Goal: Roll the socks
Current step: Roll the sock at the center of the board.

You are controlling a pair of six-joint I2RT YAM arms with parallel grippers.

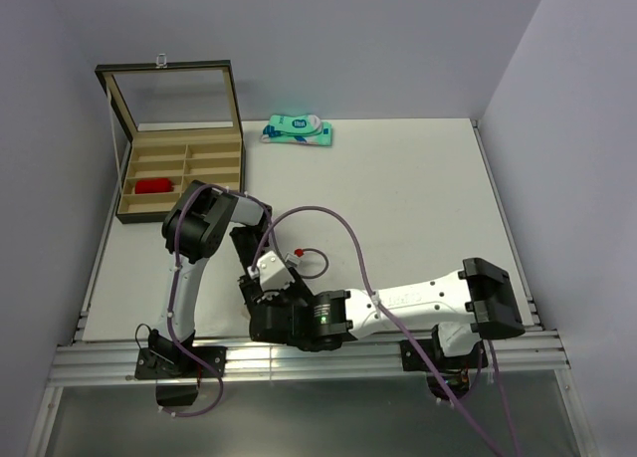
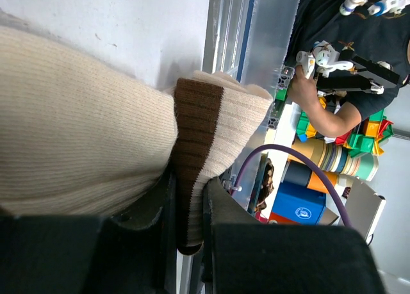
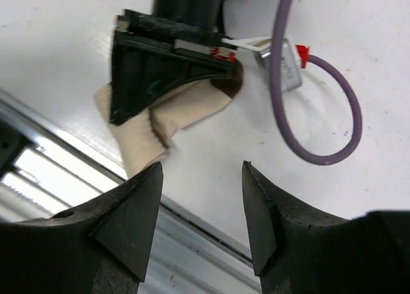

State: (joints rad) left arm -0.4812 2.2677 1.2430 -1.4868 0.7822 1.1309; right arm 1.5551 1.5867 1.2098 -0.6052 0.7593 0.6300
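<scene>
A beige sock (image 2: 83,114) with a brown band (image 2: 195,114) fills the left wrist view, and my left gripper (image 2: 190,179) is shut on its banded end. In the right wrist view that same beige sock (image 3: 138,140) hangs from the left gripper (image 3: 166,57) down onto the white table close to the near edge. Just in front of it my right gripper (image 3: 200,172) stands open, with nothing between its fingers. A red sock (image 1: 154,186) lies in a left compartment of the wooden box. From above, both arms cover the beige sock.
The open wooden box (image 1: 184,168) with its glass lid up stands at the back left. A teal-and-white packet (image 1: 297,130) lies at the back centre. A purple cable (image 3: 346,114) loops over the table beside the grippers. The metal rail (image 3: 192,223) runs along the near edge.
</scene>
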